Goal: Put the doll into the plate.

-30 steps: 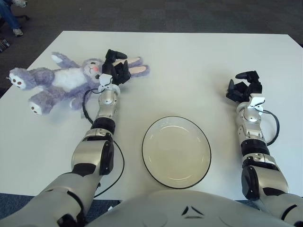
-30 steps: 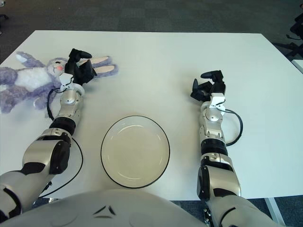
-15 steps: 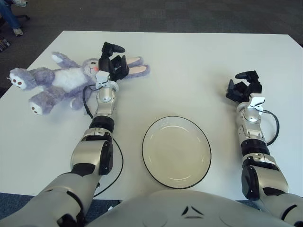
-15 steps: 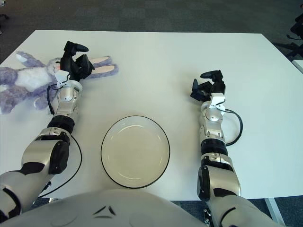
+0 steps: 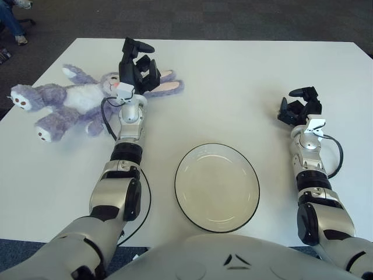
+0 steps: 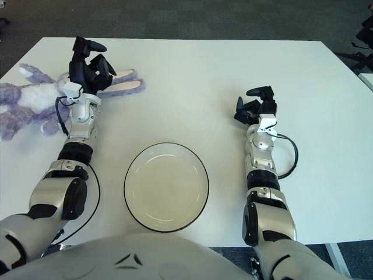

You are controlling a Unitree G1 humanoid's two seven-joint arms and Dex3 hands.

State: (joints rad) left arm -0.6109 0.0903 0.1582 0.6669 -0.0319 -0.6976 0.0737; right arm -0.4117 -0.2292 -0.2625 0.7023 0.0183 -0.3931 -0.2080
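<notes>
My left robot hand point(image 5: 137, 63) is hovering with fingers curled, gripping nothing, over the doll's head. The doll point(image 5: 76, 102) is lying on the bench point(image 5: 233, 87) at ten o'clock from the plate point(image 5: 217, 186), well apart from it. My right robot hand point(image 5: 299, 106) is showing loosely curled, empty, at two o'clock from the plate.

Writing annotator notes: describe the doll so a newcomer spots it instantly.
On the white table, look to the far left corner, beyond the round plate. The doll lies flat there, its head under the left robot hand: a lavender plush rabbit with white belly and long pink-lined ears, the only soft thing present.
</notes>
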